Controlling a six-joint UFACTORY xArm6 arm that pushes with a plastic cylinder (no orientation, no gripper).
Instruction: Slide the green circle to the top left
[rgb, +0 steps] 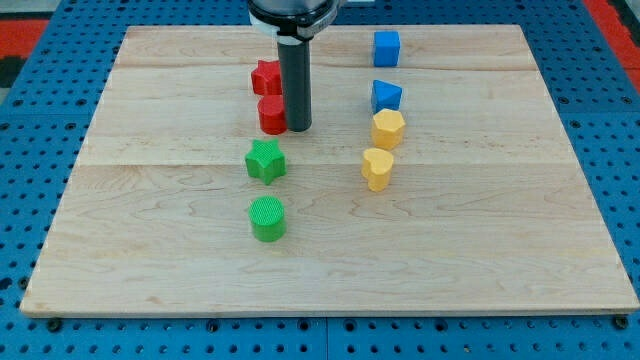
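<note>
No fingers on this rig, so no wide, narrow or holding to report: just a straight dark rod, smooth and matte, dropping from a black-and-white collar at the view's top edge. My tip (298, 130) planted on the wood, touching the right side of the red cylinder (271, 115), upper-middle of the board.

Largest first: pale wooden tabletop (480, 260), made of wide planks with fine horizontal grain and faint seams, corners slightly rounded, lying on a blue pegboard (30, 150) dotted with regular holes.

On to the blocks, all chunky, matte, plastic-looking pieces. Green circle (267, 218), a short cylinder with a finely ribbed top, sitting left of centre toward the board's bottom edge, well apart from my tip and well apart from the top left corner. Just above it, not touching, green star (265, 161), blunt-pointed, between the circle and the red pair.

Red star-like block (266, 76) right behind the red cylinder, close to or touching it, partly hidden by the rod; exact outline hard to tell.

Over on the right half, a column running down from the top edge: blue cube (386, 48) nearest the top edge, then blue triangular block (386, 96), then yellow hexagon (388, 129) just under it, nearly touching, then yellow heart (377, 168) lowest, notch on top, close beside the hexagon.
</note>
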